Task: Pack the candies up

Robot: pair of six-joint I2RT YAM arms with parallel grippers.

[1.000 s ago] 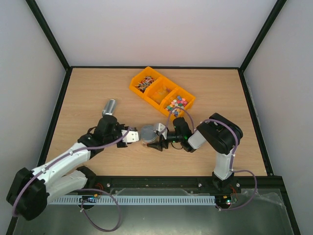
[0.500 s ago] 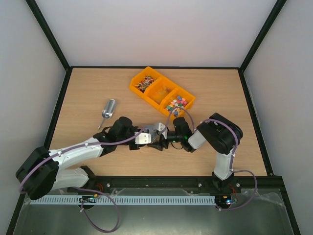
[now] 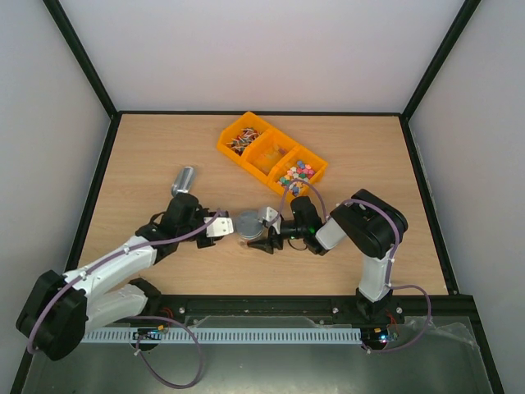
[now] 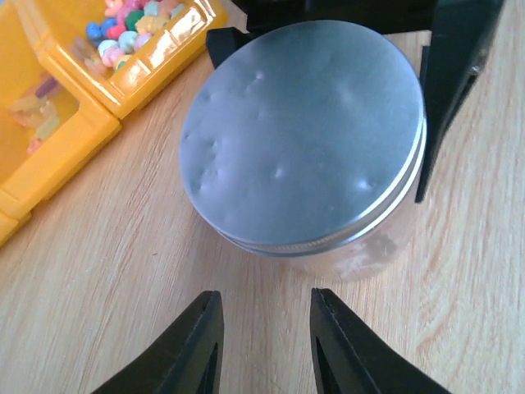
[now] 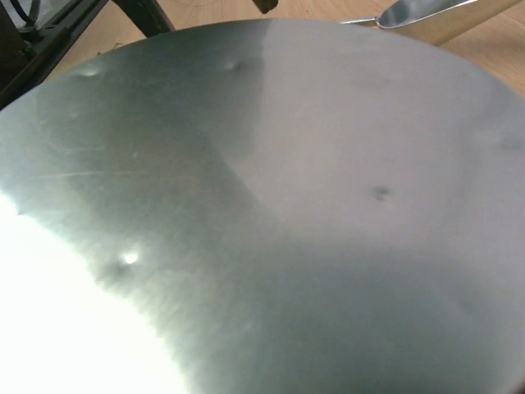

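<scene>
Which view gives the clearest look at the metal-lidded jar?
Left wrist: the jar shows nearly whole, a dented grey lid over a clear body. Right wrist sits so close that only lid surface fills the frame. Top external shows it only small, from above.

Tabletop (image 3: 164, 148): we see pale wood grain beneath the left end effector (image 3: 223, 230).
Walls (image 3: 271, 49): plain white, beyond it.
Light: even, soft.

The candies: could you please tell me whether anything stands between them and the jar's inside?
Yes, the metal lid sits on the jar, closing its mouth, while the candies lie in the yellow bins.
</scene>
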